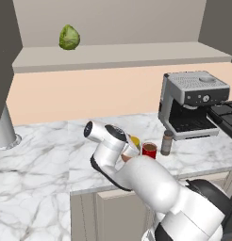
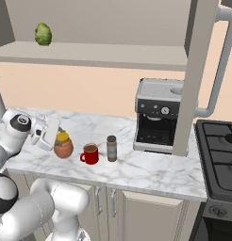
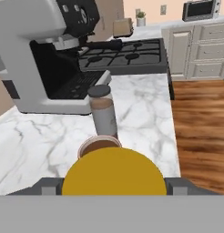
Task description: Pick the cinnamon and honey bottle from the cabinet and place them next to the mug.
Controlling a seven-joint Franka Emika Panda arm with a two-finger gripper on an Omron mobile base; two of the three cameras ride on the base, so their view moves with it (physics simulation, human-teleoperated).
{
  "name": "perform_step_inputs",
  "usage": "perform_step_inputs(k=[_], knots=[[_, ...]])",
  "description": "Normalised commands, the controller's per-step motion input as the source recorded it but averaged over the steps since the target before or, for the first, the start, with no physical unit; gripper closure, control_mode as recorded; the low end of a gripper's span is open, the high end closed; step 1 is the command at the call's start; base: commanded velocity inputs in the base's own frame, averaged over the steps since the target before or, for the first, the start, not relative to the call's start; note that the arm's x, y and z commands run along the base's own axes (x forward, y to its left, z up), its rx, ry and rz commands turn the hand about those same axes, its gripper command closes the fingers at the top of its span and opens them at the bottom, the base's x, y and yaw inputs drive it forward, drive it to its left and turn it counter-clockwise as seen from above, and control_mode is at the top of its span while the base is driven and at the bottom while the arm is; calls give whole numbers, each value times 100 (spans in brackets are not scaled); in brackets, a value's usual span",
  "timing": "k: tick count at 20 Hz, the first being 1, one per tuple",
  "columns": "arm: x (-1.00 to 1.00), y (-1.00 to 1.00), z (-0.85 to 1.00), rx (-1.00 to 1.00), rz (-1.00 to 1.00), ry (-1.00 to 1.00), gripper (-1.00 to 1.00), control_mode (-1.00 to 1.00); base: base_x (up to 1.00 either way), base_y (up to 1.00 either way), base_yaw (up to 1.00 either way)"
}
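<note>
The honey bottle (image 2: 63, 147), a squat orange jar with a yellow lid (image 3: 114, 173), stands low at the marble counter just left of the red mug (image 2: 91, 154). My gripper (image 2: 55, 137) reaches in from the left and is shut on the honey bottle, one finger against each side of the lid. In the hand view the mug's rim (image 3: 99, 146) shows right behind the lid, and the cinnamon (image 3: 103, 113) stands upright beyond it. The cinnamon (image 2: 111, 148) is to the right of the mug. In the left base view my arm hides most of the jar (image 1: 134, 141). The cabinet (image 1: 122, 56) runs above.
A green cabbage (image 1: 69, 37) lies at the left of the cabinet shelf. A grey coffee machine (image 2: 160, 115) stands right of the cinnamon, with a stove (image 2: 221, 146) beyond it. The counter's front edge (image 2: 113, 181) is close to the mug.
</note>
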Motion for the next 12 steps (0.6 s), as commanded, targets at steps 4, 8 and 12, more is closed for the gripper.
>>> perform_step_inputs(k=[4, 8, 12], knots=[[22, -21, -16, 0, 0, 1, 100, -100, 0, 0, 0], [30, -9, -2, 0, 0, 7, 100, -100, 0, 0, 0], [37, 0, 0, 0, 0, 10, 100, -100, 0, 0, 0]])
